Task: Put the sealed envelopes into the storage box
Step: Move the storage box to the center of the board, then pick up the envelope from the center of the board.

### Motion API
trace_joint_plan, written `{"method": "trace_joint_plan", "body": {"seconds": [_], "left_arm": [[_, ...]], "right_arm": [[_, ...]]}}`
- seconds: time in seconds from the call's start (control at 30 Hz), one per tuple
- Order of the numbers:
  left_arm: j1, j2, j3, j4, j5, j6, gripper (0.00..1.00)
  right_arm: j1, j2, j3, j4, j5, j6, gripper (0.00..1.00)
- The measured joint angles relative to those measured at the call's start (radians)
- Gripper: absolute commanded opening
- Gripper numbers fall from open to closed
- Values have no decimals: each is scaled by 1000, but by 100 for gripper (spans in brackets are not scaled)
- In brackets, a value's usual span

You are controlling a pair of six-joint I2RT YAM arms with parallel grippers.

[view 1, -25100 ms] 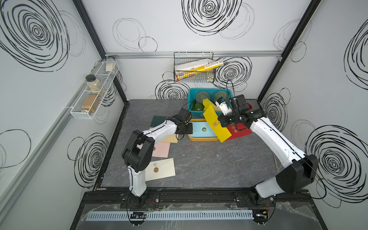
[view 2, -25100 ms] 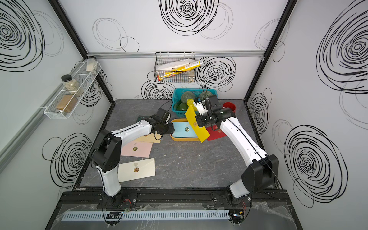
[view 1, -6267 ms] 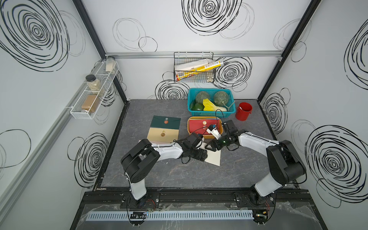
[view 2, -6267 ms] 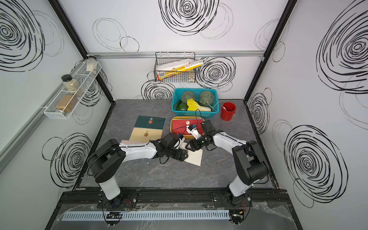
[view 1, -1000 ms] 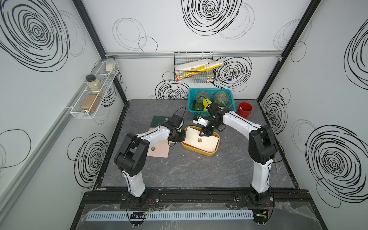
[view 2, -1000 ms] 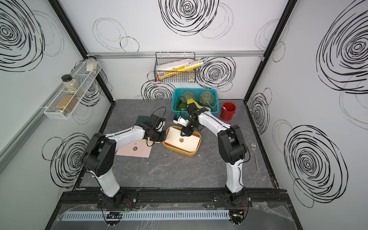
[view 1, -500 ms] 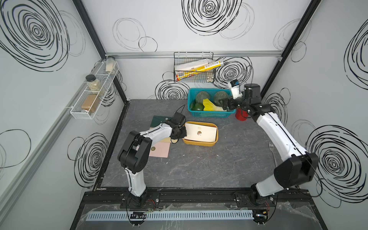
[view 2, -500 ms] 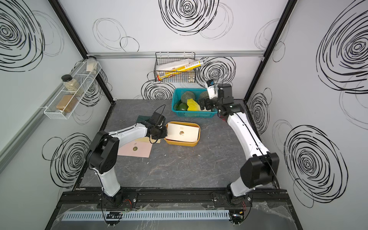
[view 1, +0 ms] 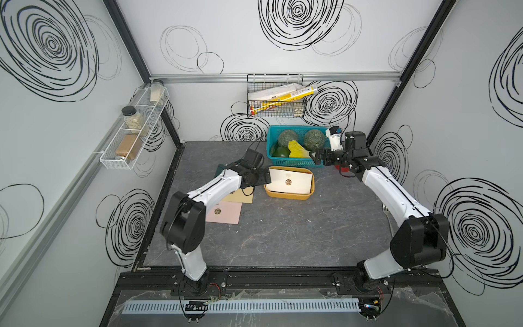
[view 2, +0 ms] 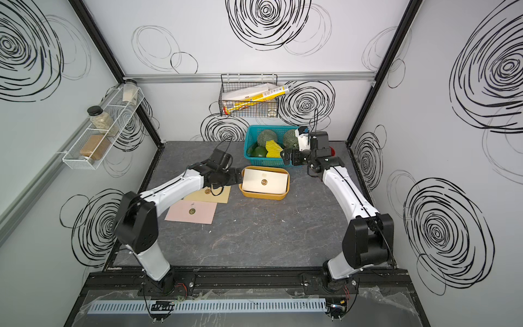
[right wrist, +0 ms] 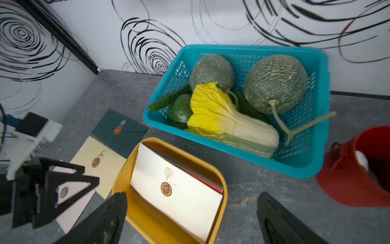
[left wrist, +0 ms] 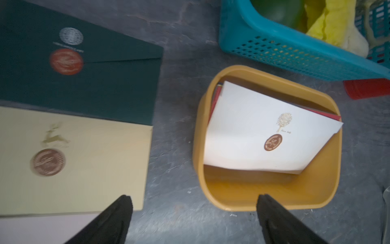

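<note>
- My left gripper (left wrist: 194,198): spread, empty, beside the left end of the shallow mustard-yellow plastic tub (view 1: 288,196).
- My right gripper (right wrist: 192,195): spread, empty, raised far right of the tub.
- Cream paper envelope (view 1: 294,185): uppermost inside.

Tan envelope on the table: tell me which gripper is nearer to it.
Left. The left gripper, open, hangs right beside the tan envelope, at the storage box's edge. The right gripper, also open, is beyond the box, by the teal basket.
</note>
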Motion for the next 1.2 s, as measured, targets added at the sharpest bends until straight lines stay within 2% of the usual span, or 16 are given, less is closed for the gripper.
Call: {"method": "trace_joint_plan", "body": {"seconds": [0.1, 0.2, 0.37, 0.63, 0.8, 0.9, 0.97, 1.07, 1.2], "left_arm": [[90, -142, -109, -40, -44, 30, 99], [135, -162, -233, -68, -78, 47, 99], [107, -66, -380, -92, -86, 89, 98], [39, 18, -388, -14, -52, 125, 97], [-84, 3, -414, 32, -61, 60, 97], [-222, 3, -410, 51, -61, -29, 98], [-346, 21, -382, 52, -52, -124, 98], [-496, 89, -290, 52, -32, -258, 98], [-602, 243, -79, 46, 7, -384, 98]], "right_arm": [[95, -55, -68, 0, 9, 20, 100], [198, -103, -141, 8, 24, 56, 100], [249, -154, -224, 14, 27, 111, 100], [254, -170, -226, 10, 36, 128, 100], [254, -208, -226, -26, 58, 127, 100], [254, -247, -226, -41, 85, 128, 100], [254, -278, -226, -50, 108, 128, 100], [254, -308, -226, -75, 146, 128, 100], [238, -317, -249, -103, 188, 141, 100]]}}
